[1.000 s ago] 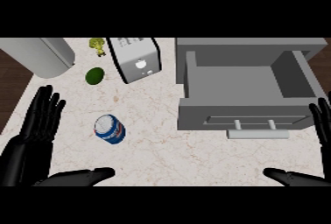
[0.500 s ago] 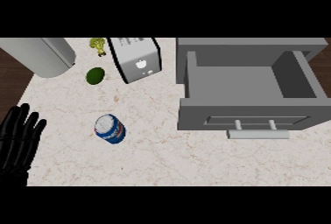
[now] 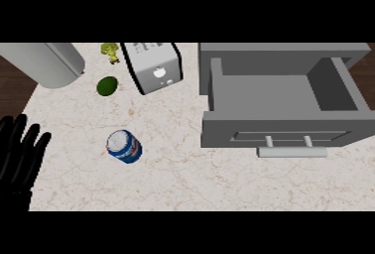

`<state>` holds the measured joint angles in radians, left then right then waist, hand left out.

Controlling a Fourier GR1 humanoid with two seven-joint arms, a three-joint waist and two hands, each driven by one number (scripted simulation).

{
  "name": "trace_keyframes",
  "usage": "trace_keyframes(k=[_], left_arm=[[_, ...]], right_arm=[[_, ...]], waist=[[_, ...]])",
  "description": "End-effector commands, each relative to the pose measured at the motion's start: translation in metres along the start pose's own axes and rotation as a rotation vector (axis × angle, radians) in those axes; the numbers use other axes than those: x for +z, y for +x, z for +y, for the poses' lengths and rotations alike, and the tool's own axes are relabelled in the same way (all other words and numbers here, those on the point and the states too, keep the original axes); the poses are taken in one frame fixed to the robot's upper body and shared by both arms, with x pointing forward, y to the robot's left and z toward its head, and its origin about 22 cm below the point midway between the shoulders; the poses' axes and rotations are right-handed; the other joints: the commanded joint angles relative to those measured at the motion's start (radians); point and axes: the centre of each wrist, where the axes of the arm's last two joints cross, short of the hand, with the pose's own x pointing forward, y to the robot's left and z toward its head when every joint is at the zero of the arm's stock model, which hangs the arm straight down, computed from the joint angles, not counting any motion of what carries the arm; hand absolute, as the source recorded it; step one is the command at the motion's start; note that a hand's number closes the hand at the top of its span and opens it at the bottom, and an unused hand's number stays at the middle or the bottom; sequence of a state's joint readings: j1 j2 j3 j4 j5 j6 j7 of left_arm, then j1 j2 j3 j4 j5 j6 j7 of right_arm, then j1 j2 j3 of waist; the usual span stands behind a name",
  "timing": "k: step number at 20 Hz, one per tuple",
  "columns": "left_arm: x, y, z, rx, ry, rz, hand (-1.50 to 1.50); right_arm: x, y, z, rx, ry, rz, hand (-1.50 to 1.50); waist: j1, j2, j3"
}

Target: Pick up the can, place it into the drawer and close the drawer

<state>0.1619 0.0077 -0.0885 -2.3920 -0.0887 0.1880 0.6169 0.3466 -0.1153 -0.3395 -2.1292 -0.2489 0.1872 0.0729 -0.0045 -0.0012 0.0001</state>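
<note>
Can (image 3: 124,146) is sitting on counter (image 3: 183,183), left of open drawer (image 3: 278,133); left hand (image 3: 18,158) is resting released, fingers straight.

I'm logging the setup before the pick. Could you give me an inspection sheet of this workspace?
Surface: pale marbled counter.
Job's things: blue can left of centre, apart from the hand; grey drawer open, its handle towards the robot.
Clutter: toaster, green fruit, small yellow-green item and grey canister, all back left.
Hands: left hand at the left edge, fingers straight, holding nothing; right hand not in view.
Cables: nothing seen.
Surroundings: dark wood floor beyond the counter's left edge.
</note>
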Motion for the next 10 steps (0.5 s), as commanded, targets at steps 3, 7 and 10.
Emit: trace_keyframes(k=[3, 7, 10], left_arm=[[-0.019, 0.012, 0.01, 0.093, 0.001, 0.016, -1.5], [-0.024, -0.024, -0.001, 0.148, 0.0, 0.063, -1.5], [-0.031, -0.027, -0.007, 0.15, 0.002, 0.06, -1.5]], right_arm=[[0.017, -0.011, -0.023, -0.002, -0.01, -0.002, -1.5], [0.025, 0.007, -0.035, -0.005, 0.012, 0.0, -1.5], [0.024, 0.003, -0.044, -0.01, -0.015, -0.016, -1.5]], waist=[[-0.002, 0.001, 0.0], [-0.003, 0.0, -0.001], [-0.001, 0.0, 0.0]])
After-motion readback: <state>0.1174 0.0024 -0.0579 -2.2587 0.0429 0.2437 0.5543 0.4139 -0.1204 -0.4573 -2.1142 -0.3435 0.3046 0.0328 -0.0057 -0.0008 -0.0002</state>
